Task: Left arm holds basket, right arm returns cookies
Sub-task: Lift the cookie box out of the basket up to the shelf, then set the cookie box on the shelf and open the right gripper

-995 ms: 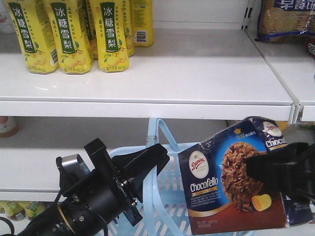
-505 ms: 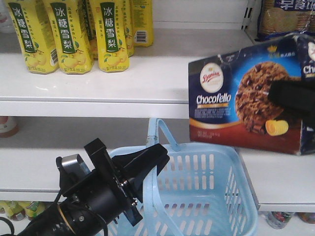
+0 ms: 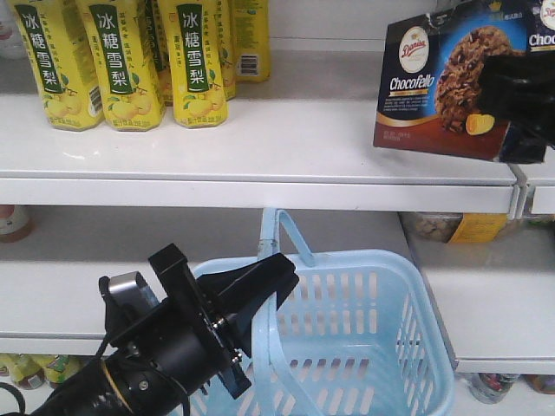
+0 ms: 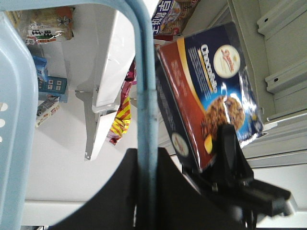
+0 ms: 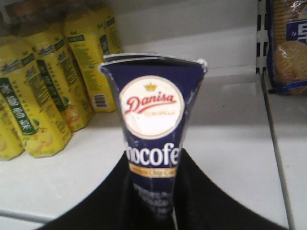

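The light blue basket (image 3: pixel 364 258) hangs in front of the lower shelf, and my left gripper (image 3: pixel 270 279) is shut on one of its hoop handles (image 4: pixel 145 91). The left wrist view shows the handle pinched between the black fingers of the left gripper (image 4: pixel 146 155). My right gripper (image 3: pixel 519 85) is shut on the cookies (image 3: pixel 427 85), a navy Chocofello carton. It holds the carton tilted in the air over the right end of the upper shelf. In the right wrist view the cookies (image 5: pixel 152 110) stand edge-on between the right gripper (image 5: pixel 152 165) fingers. The left wrist view also shows the cookies (image 4: pixel 211 91).
Several yellow drink cartons (image 3: pixel 121 61) stand at the left of the upper white shelf (image 3: pixel 303 147). A shelf divider post (image 5: pixel 261 52) and biscuit packets (image 5: pixel 288 48) lie to the right. A lower shelf (image 3: pixel 486 303) sits behind the basket, with a yellow packet (image 3: pixel 451 227) on it.
The right gripper has carried the cookies up and to the right, from just over the basket to upper shelf height. The left arm and basket have stayed still.
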You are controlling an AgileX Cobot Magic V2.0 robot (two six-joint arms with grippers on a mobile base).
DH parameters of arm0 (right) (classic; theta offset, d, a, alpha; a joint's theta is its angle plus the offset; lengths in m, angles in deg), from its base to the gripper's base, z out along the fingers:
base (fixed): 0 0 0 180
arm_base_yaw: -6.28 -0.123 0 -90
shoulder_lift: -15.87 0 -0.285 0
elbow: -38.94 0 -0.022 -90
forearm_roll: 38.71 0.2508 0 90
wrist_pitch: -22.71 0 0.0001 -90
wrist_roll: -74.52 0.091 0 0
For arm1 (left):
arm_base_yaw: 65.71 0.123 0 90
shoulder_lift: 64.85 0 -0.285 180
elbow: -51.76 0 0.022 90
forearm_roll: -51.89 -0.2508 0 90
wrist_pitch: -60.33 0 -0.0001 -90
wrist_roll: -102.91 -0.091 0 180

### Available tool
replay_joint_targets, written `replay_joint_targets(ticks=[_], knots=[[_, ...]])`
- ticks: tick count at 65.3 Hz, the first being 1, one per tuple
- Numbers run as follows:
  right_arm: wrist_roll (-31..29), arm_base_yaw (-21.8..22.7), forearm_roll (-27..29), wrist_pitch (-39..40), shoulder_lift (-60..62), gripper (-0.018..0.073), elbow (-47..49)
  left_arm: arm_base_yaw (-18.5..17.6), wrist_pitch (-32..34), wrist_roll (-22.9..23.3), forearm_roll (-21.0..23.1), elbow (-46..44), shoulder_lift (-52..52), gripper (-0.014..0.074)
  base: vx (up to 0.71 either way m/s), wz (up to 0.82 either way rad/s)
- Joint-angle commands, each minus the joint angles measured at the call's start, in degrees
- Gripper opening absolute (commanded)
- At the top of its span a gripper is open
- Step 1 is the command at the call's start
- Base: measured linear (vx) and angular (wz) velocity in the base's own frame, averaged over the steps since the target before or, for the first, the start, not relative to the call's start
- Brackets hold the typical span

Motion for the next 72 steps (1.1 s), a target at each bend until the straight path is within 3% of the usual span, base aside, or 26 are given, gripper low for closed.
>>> replay_joint_targets(ticks=[1, 25, 52, 60, 72], knots=[[0.0, 3.01, -2.16, 10.48, -2.38, -0.0006, 1.81, 0.34, 15.74, -0.81, 1.51, -2.03, 2.27, -0.0003, 0.0, 0.0], [-0.28, 9.48, -3.16, 22.48, -15.2, -0.0006, 1.81, 0.34, 15.74, -0.81, 1.51, -2.03, 2.27, -0.0003, 0.0, 0.0], [-0.83, 9.56, -4.52, 27.46, -23.02, -0.0006, 1.81, 0.34, 15.74, -0.81, 1.51, -2.03, 2.27, -0.0003, 0.0, 0.0], [-3.77, 9.56, -4.52, 29.46, -23.02, 0.0, 1.81, 0.34, 15.74, -0.81, 1.51, -2.03, 2.27, -0.0003, 0.0, 0.0], [-5.96, 9.56, -4.47, 29.85, -22.26, 0.0093, 1.81, 0.34, 15.74, -0.81, 1.51, -2.03, 2.27, -0.0003, 0.0, 0.0]])
